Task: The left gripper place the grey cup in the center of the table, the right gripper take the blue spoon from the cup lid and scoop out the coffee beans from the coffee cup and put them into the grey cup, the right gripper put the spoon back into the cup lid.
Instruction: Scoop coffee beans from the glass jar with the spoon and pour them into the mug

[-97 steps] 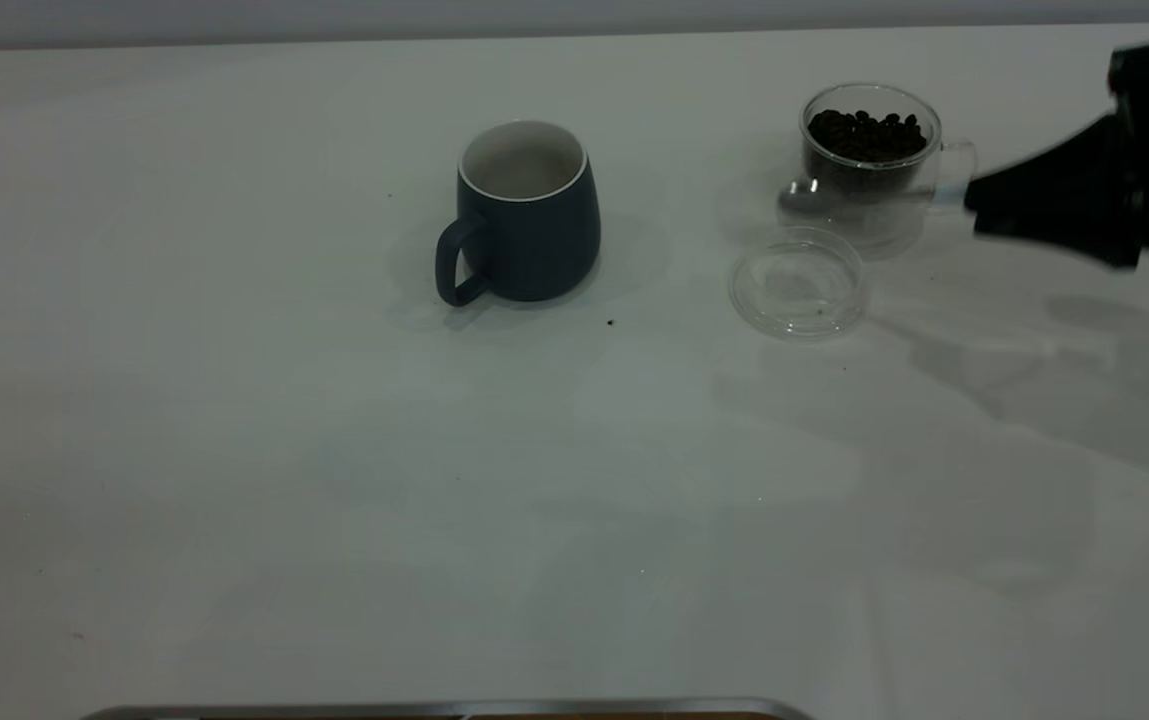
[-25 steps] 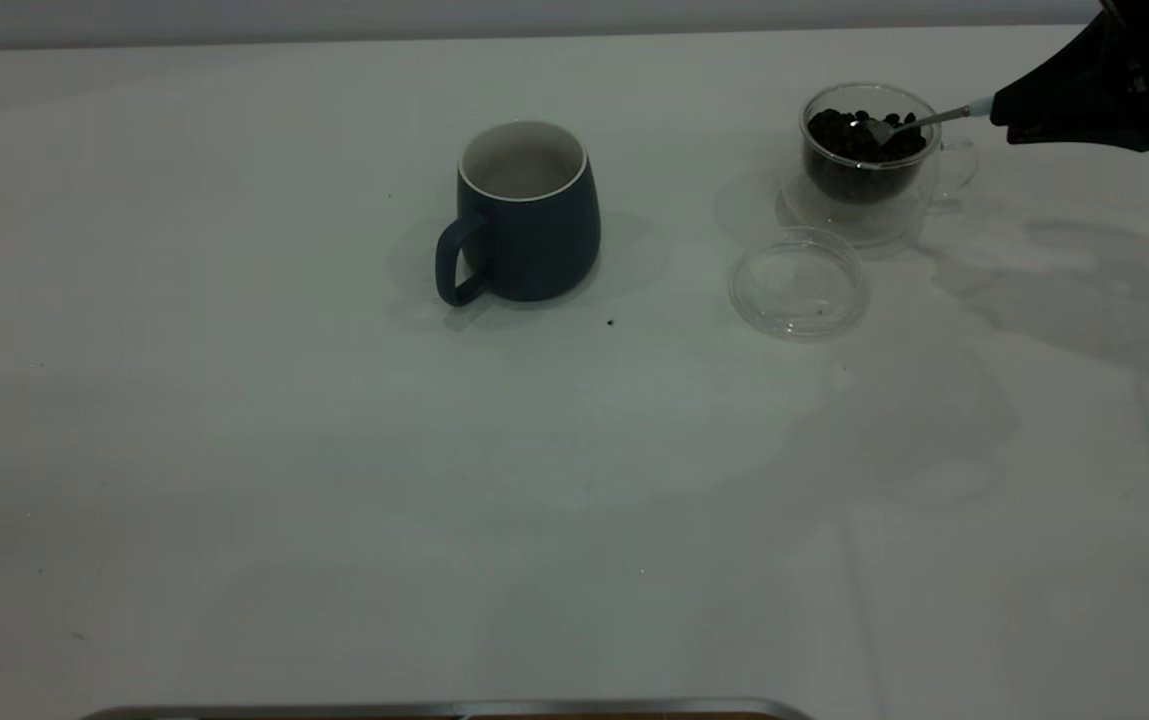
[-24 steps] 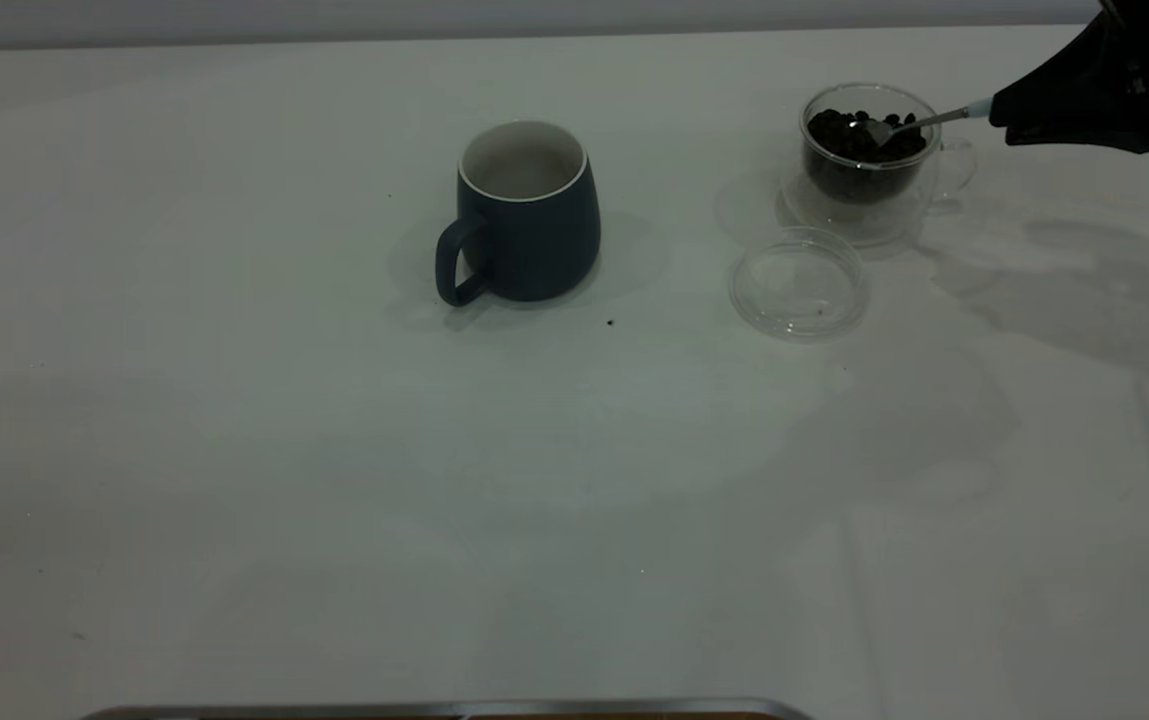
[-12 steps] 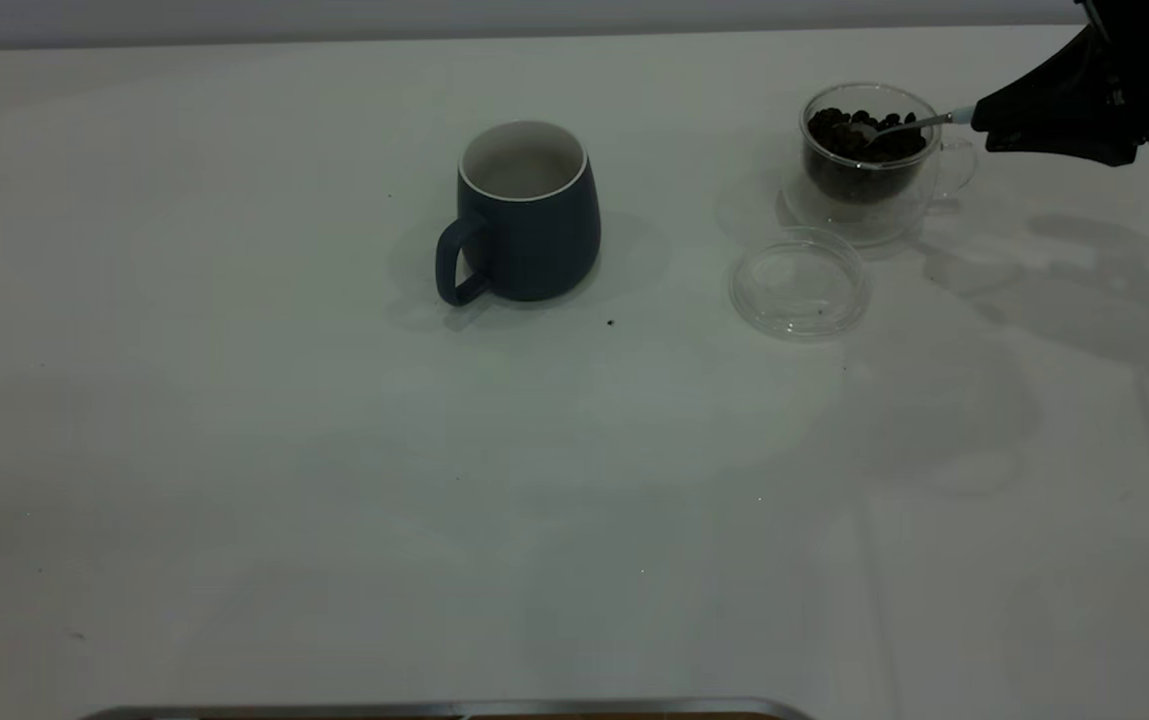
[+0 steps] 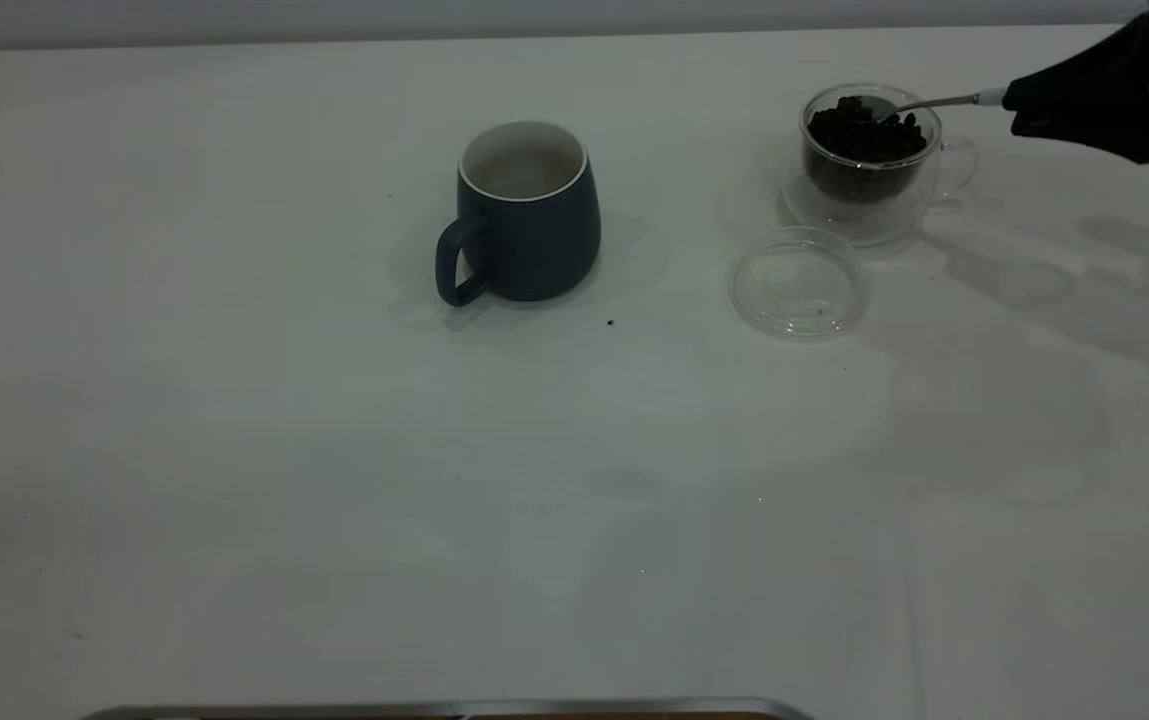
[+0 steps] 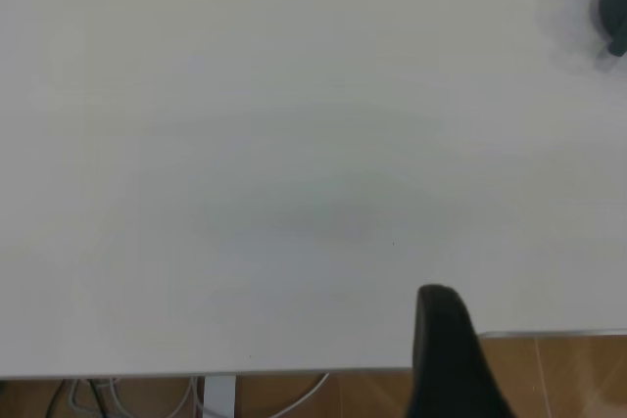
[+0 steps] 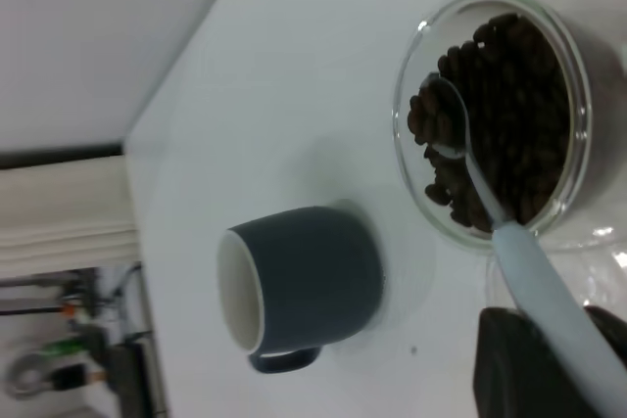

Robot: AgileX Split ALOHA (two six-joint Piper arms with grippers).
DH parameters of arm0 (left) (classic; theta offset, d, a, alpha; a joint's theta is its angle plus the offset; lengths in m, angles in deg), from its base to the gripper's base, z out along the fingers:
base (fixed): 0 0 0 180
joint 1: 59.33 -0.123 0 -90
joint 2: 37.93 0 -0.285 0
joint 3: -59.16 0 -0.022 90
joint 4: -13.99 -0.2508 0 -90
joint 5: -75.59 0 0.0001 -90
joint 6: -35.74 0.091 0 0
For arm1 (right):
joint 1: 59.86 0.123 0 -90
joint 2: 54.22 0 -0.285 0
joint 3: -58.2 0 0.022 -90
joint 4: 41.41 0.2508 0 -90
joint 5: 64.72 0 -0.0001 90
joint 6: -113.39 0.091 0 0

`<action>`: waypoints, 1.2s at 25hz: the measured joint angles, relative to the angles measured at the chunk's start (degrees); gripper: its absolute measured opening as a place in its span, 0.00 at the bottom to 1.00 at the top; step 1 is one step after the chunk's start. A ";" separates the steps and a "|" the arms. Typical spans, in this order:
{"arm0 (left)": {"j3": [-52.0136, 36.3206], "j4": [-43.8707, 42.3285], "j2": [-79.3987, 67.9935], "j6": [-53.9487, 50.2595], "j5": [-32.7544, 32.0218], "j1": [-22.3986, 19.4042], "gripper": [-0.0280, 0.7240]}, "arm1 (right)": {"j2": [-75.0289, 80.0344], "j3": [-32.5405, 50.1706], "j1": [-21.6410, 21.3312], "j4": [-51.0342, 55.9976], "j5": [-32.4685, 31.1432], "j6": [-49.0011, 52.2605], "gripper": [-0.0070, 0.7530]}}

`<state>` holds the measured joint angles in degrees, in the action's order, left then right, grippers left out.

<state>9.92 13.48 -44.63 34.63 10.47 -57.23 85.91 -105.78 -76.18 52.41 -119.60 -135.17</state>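
The grey cup (image 5: pixel 524 210) stands upright and empty near the middle of the table (image 5: pixel 334 450), handle toward the front left; it also shows in the right wrist view (image 7: pixel 304 286). At the back right is the coffee cup (image 5: pixel 869 150), filled with coffee beans (image 5: pixel 869 135). My right gripper (image 5: pixel 1019 100) is shut on the pale handle of the blue spoon (image 5: pixel 934 102). Its metal bowl (image 7: pixel 446 115) lies on the beans just inside the coffee cup's rim (image 7: pixel 490 115). The cup lid (image 5: pixel 799 282) lies bare in front of the coffee cup. My left gripper (image 6: pixel 441 340) hangs at the table's front edge.
One stray bean (image 5: pixel 611 322) lies on the table in front of the grey cup. A metal strip (image 5: pixel 434 708) runs along the front edge. Wide bare tabletop stretches to the left and front. Floor and cables show beyond the edge in the left wrist view.
The right gripper has drawn back to the right, and the spoon has gone from tilted down into the beans to nearly level at the rim. Both cups and the lid stayed put.
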 joint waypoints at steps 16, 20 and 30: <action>0.00 0.00 0.00 -0.19 0.00 0.00 0.70 | 3.41 -0.11 0.32 4.03 -9.82 -3.20 0.16; 0.00 0.00 0.00 -0.14 0.00 0.00 0.70 | 3.41 -0.11 3.82 4.53 -9.87 -3.25 0.16; 0.00 0.00 0.00 -0.14 0.00 0.00 0.70 | 2.08 -0.11 13.28 7.95 -10.14 -3.66 0.16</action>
<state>9.92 13.48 -44.63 34.48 10.47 -57.23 87.99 -105.89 -62.90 60.36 -129.74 -138.82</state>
